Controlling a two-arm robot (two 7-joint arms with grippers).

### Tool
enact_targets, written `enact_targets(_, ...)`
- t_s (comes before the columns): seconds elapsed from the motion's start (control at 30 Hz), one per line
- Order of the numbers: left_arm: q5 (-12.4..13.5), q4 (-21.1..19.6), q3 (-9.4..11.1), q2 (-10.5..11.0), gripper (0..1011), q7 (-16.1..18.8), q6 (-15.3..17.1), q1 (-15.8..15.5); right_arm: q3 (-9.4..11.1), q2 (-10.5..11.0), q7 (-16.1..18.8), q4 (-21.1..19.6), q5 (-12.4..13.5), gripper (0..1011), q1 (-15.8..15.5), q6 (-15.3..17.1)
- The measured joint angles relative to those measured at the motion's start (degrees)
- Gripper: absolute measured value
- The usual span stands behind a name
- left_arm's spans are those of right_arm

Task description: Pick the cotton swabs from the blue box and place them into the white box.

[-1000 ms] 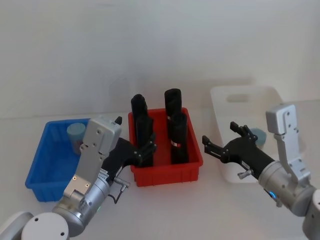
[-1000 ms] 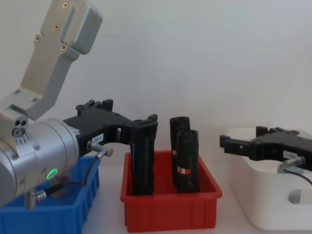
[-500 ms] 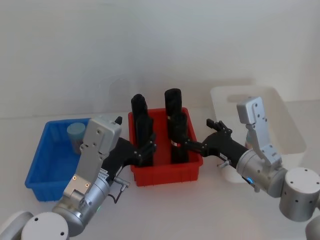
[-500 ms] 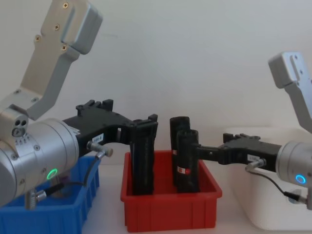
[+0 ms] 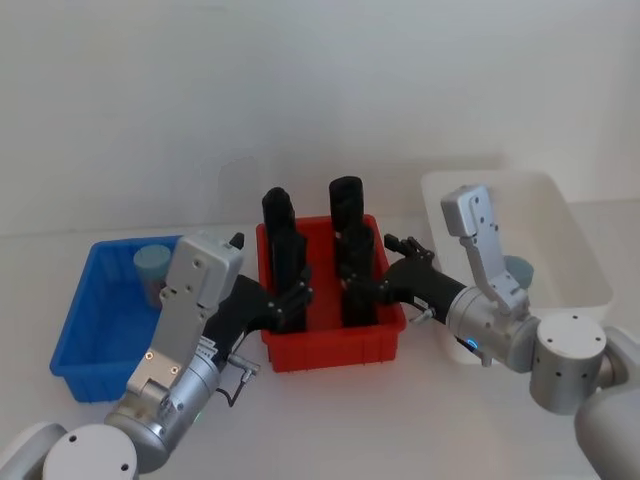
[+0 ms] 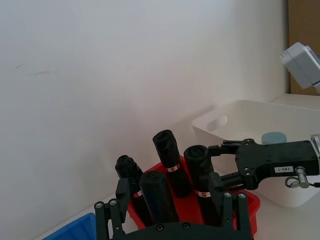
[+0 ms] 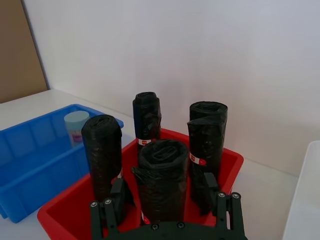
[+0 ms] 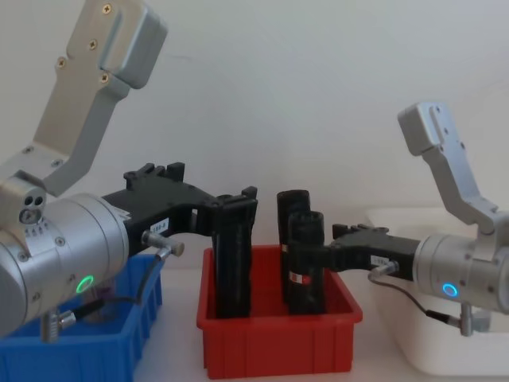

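my right gripper [image 5: 365,290] and left gripper [image 5: 290,300] each straddle a black roll [image 7: 162,185] – fingers spread. one cotton swabs [image 5: 152,266] tub – pale blue lid – stands in the blue box [image 5: 85,330].

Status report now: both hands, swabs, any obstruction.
Left hand and right hand both open around black rolls in the red bin. One cotton swabs tub in blue box, another in white box.

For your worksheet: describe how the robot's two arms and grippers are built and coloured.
Both arms have rounded silver-grey metal casings with angular grey brackets. The left gripper and right gripper are black with slim fingers. Each wrist carries a thin black cable, a small white label, and a glowing light: green on the left, blue on the right.
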Motion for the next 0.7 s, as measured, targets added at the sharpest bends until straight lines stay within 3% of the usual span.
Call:
enact_targets(0.13,0.0,0.0,0.0,0.0,1000,0.0,0.0,0.0,-0.2,-0.8,0.8,3.5,0.0,944,1.9,-1.5)
enact_targets(0.3,0.0,0.0,0.0,0.0,1000,0.0,0.0,0.0,-0.5,-2.3,2.1,10.4,0.1,797,5.7,-4.4)
enact_targets(0.57,0.0,0.0,0.0,0.0,1000,0.0,0.0,0.0,-0.7,-3.6,2.8,16.8,0.6,550,9.0,-7.5)
enact_targets(0.7,0.0,0.0,0.0,0.0,1000,0.0,0.0,0.0,-0.6,-3.9,3.0,18.1,1.0,508,9.7,-8.4)
